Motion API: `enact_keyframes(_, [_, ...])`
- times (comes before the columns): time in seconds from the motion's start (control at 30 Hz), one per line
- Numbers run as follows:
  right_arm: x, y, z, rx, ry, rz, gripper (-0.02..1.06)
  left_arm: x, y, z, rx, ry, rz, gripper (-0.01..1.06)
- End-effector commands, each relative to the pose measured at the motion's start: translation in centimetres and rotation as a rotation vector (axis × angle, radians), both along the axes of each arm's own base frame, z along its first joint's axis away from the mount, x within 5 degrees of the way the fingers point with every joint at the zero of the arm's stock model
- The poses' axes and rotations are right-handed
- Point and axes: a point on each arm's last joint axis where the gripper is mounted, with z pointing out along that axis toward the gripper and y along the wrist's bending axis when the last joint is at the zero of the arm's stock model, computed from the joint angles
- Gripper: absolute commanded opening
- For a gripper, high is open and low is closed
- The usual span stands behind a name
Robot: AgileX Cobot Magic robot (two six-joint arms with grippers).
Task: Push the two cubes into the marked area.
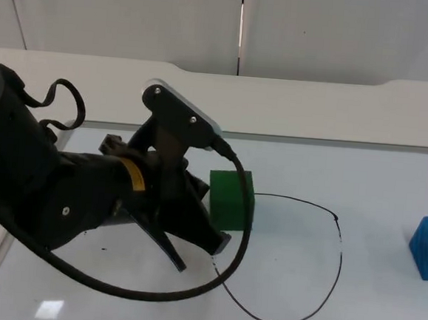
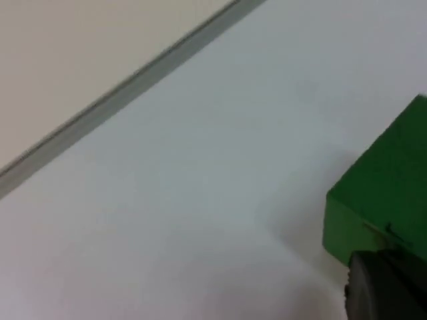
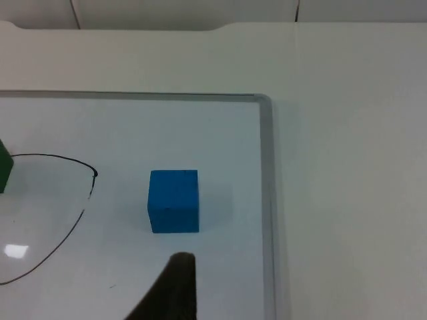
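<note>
We are working the first push: our left gripper is sitting low on the table against the left side of the green cube, its two fingers spread apart and gripping nothing. The cube is straddling the left edge of the marked area (a hand-drawn black loop). The blue cube is lying well to the right, outside the line, with our right gripper waiting just near of it; we cannot tell how wide it stands. Next, we judge, a steady rightward shove is needed.
</note>
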Motion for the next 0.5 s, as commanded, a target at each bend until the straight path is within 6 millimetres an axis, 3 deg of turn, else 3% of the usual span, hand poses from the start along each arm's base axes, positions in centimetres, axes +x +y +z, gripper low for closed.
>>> enact_keyframes(0.0, [0.1,0.0,-0.1,0.001,-0.004,-0.01,1.05,0.1,-0.3,0.2,-0.033,-0.011,0.0,0.0])
enact_keyframes(0.47, [0.1,0.0,-0.1,0.003,-0.004,-0.009,1.05,-0.6,-1.8,-0.7,-0.038,-0.015,-0.196,0.0])
